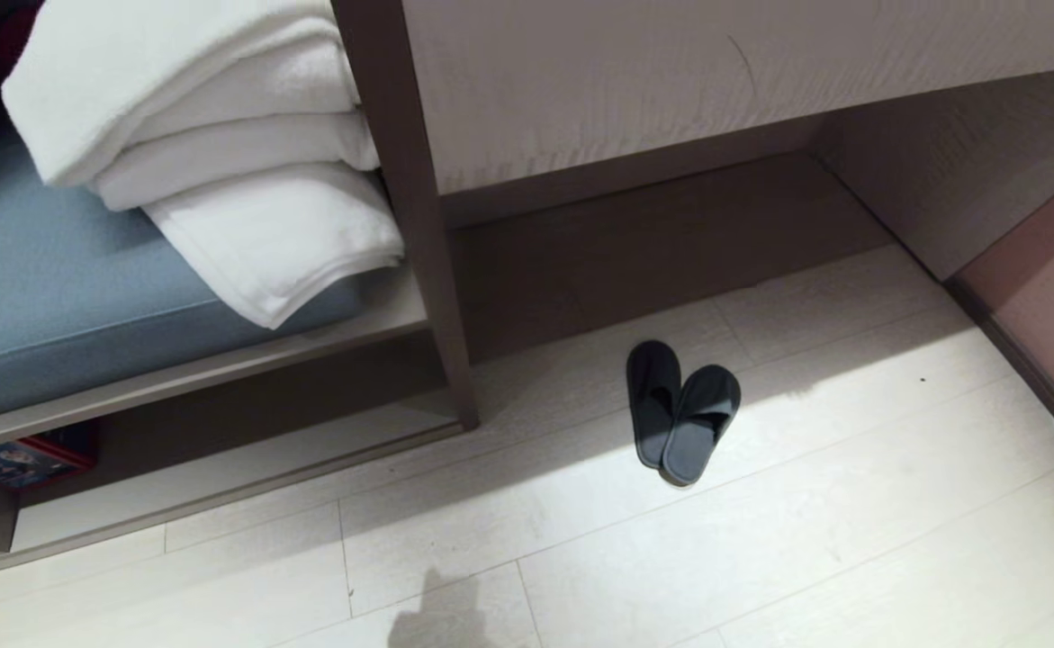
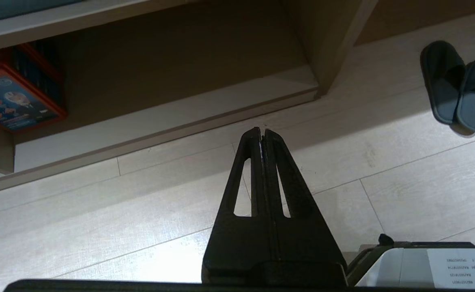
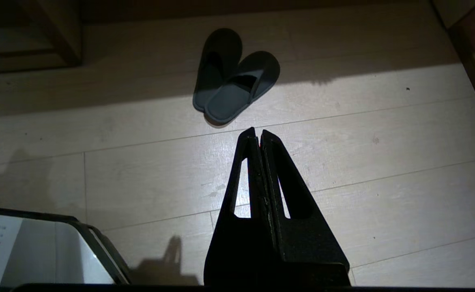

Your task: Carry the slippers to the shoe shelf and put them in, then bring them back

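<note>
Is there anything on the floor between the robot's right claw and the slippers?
No, nothing visible. In the right wrist view, only bare pale floor lies between the shut right gripper and the slippers. The slippers lie side by side, heels overlapping, untouched. The left gripper is shut too, farther off to their side.

pair of dark blue-grey slippers (image 1: 681,412) on pale plank floor, right of centre in the head view, just below the band of shadow under the furniture. backless, closed-toe, soft fabric, thin flat soles. toes toward the top of the frame, heels toward the bottom. lying side by side and touching, splayed at the toes, right one's heel overlapping the left one's. upright, soles down, openings dark. seen again at the far upper right of the left wrist view (image 2: 458,87) and upper centre of the right wrist view (image 3: 234,75), half lit, toes in shadow.
</note>
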